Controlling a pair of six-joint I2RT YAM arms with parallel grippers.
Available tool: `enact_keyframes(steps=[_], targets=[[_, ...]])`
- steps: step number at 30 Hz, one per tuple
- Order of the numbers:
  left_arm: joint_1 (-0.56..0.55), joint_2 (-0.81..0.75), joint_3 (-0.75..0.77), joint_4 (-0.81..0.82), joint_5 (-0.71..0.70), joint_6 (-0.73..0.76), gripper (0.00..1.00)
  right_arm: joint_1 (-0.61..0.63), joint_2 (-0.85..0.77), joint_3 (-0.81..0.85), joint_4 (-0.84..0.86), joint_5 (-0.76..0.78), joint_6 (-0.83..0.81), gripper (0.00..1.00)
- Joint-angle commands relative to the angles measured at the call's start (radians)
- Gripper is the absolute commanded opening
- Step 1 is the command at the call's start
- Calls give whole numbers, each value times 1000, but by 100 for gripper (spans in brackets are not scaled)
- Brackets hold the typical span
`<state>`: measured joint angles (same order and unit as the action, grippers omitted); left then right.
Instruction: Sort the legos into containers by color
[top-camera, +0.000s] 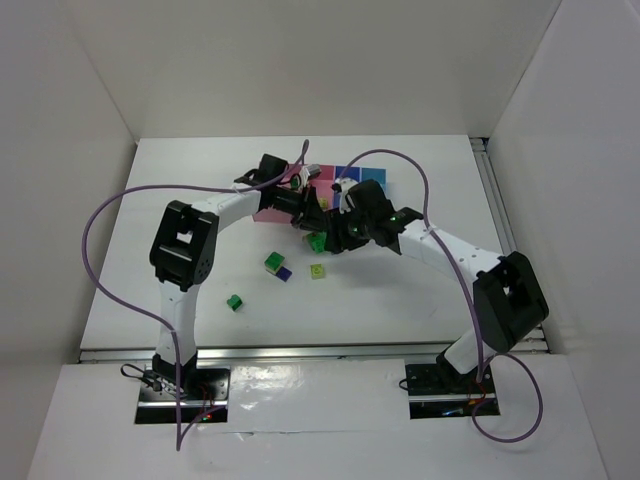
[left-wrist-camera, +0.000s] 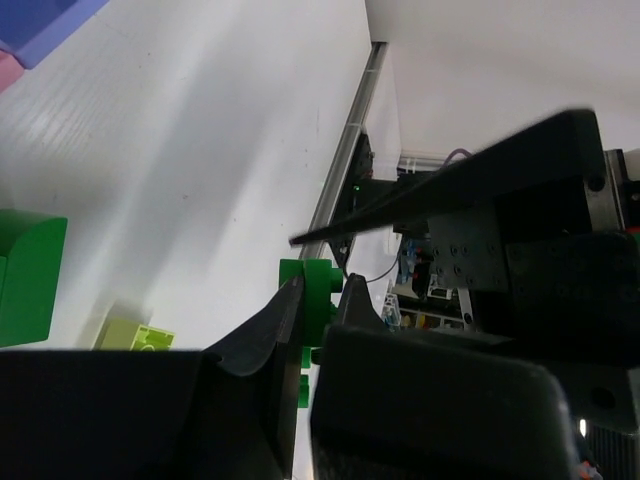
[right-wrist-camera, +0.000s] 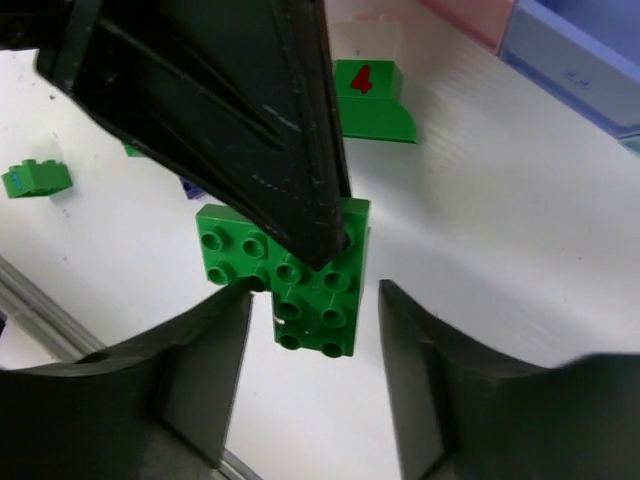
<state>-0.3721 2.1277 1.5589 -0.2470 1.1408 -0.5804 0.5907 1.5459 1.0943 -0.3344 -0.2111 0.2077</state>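
My left gripper (left-wrist-camera: 322, 285) is shut on a dark green lego cluster (left-wrist-camera: 316, 312), an L-shaped piece of joined bricks. In the right wrist view the cluster (right-wrist-camera: 305, 290) hangs above the white table with the left finger (right-wrist-camera: 250, 110) coming down onto it. My right gripper (right-wrist-camera: 313, 300) is open, its jaws on either side of the cluster and not touching it. From above, both grippers (top-camera: 308, 222) (top-camera: 330, 236) meet over the cluster (top-camera: 316, 242), in front of the joined pink (top-camera: 272, 212) and blue (top-camera: 372, 176) trays.
Loose on the table are a green brick (top-camera: 273, 262), a dark blue brick (top-camera: 285, 272), a yellow-green brick (top-camera: 318, 271) and a green brick (top-camera: 234, 302). A green brick with a red 4 (right-wrist-camera: 368, 95) lies near the trays. Purple cables loop over both arms.
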Motion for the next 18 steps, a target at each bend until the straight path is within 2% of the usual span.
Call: enact_keyframes(steps=[1, 4, 5, 9, 11, 14, 18], targets=[[-4, 12, 38, 11, 56, -1, 0, 9, 0, 53, -2, 58, -1, 62], [-4, 21, 47, 22, 56, -10, 0, 9, 11, 71, -2, 99, 9, 87], [5, 21, 47, 22, 34, -10, 0, 9, 23, 72, -11, 114, 18, 92], [15, 21, 47, 22, 11, -19, 0, 9, -4, 73, -8, 133, 27, 91], [24, 21, 47, 22, 11, -19, 0, 9, -16, 59, 3, 133, 27, 87], [24, 21, 56, 22, 11, -19, 0, 9, -17, 50, 3, 133, 27, 75], [33, 12, 56, 22, -7, -38, 0, 9, -7, 50, 3, 115, 36, 74]])
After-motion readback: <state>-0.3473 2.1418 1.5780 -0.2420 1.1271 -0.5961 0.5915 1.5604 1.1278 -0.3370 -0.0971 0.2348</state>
